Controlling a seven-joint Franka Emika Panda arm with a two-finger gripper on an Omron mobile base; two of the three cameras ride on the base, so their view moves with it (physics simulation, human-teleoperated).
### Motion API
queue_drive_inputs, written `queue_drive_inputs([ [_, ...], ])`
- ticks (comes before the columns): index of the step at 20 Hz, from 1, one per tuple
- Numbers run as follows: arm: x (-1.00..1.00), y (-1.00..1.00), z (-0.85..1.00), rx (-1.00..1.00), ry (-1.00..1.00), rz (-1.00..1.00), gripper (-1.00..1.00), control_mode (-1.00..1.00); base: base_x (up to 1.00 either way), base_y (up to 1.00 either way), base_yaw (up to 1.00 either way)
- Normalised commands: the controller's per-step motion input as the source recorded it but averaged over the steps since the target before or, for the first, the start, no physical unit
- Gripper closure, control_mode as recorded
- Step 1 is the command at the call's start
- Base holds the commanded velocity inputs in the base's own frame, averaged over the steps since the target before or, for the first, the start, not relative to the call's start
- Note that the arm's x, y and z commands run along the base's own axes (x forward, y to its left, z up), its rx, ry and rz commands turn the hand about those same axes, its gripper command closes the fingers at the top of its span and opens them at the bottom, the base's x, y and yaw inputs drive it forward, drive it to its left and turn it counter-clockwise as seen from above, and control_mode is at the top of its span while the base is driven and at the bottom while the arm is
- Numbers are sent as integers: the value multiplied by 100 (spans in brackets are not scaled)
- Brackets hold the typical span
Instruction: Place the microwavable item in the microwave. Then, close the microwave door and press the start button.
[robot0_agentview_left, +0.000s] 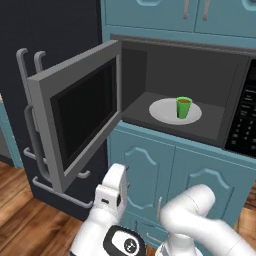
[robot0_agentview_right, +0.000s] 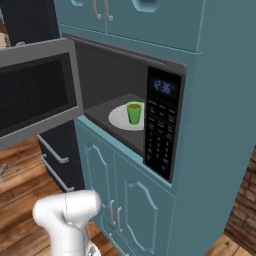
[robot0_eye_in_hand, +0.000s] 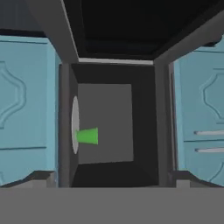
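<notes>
Placing step looks done: green cup (robot0_agentview_left: 183, 106) upright on the white turntable plate (robot0_agentview_left: 161, 113) inside the microwave (robot0_agentview_left: 231, 75), brown liquid visible at its rim, nothing touching it. Gripper (robot0_eye_in_hand: 112, 183) out in front of the cavity and apart from the cup, jaws wide and empty, fingertips (robot0_eye_in_hand: 41, 178) spread to either side in the hand view, which is rolled sideways and rather dim, so exact standoff hard to judge. Microwave door (robot0_agentview_left: 75, 117) swung well out to the left, glass window facing the room. Next in hand, by this reading: closing that door. Calls for getting round to the door's outer face or free edge and pushing it toward the frame, keeping clear of the fridge handles (robot0_agentview_left: 30, 107) just behind. Then the keypad panel (robot0_agentview_right: 160, 132) on the right for start.
</notes>
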Motion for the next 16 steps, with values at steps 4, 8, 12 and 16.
queue_drive_inputs([
  [4, 1, 100, -7, -6, 1, 4, -100, -100, 0, 0, 0],
  [8, 13, 100, -9, -8, 6, 5, -100, -100, 0, 0, 0],
  [12, 1, 100, -19, -4, 7, 8, -100, -100, 0, 0, 0],
  [16, 0, 100, -46, 0, 7, 10, -100, -100, 0, 0, 0],
])
